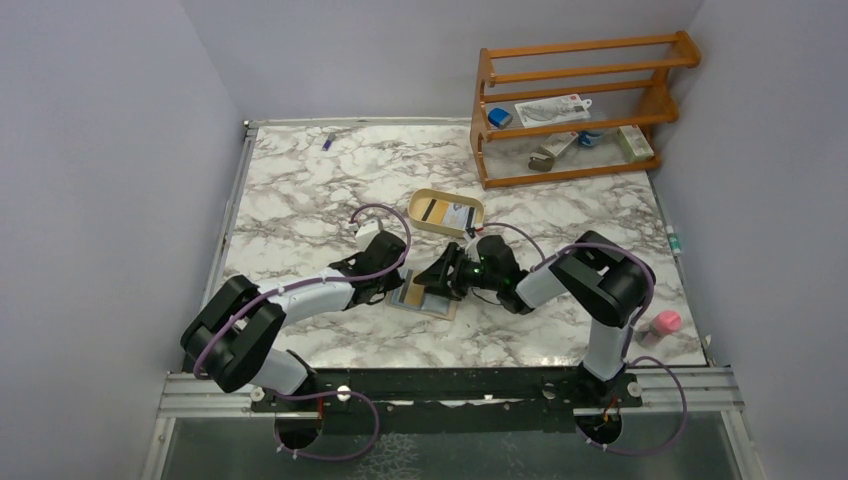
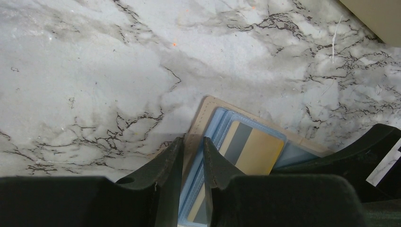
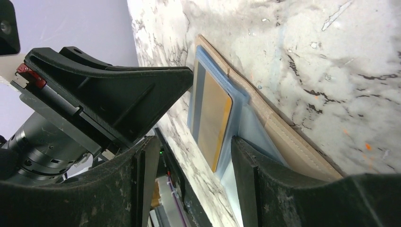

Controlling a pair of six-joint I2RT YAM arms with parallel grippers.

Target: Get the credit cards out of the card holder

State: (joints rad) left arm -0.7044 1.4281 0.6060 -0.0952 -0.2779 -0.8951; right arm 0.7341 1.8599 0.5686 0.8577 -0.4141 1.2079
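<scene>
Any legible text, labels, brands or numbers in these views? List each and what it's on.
None legible in any view.
White card in the tray: print too small to read.
Packages on the wooden rack: print blurred.
Gold credit card in the card holder: stripe side showing, no text visible.

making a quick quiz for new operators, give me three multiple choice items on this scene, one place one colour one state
1. Where on the marble table does the card holder lie? A far left corner; B middle, toward the near side; C far right edge.
2. The card showing in its sleeve is: A red; B gold with a grey stripe; C green.
3. The right end effector is: A open; B shut tight; C out of view.
Answers: 1 B, the top view shows it there; 2 B, both wrist views show those colours; 3 A, its fingers stand apart either side of the card.
</scene>
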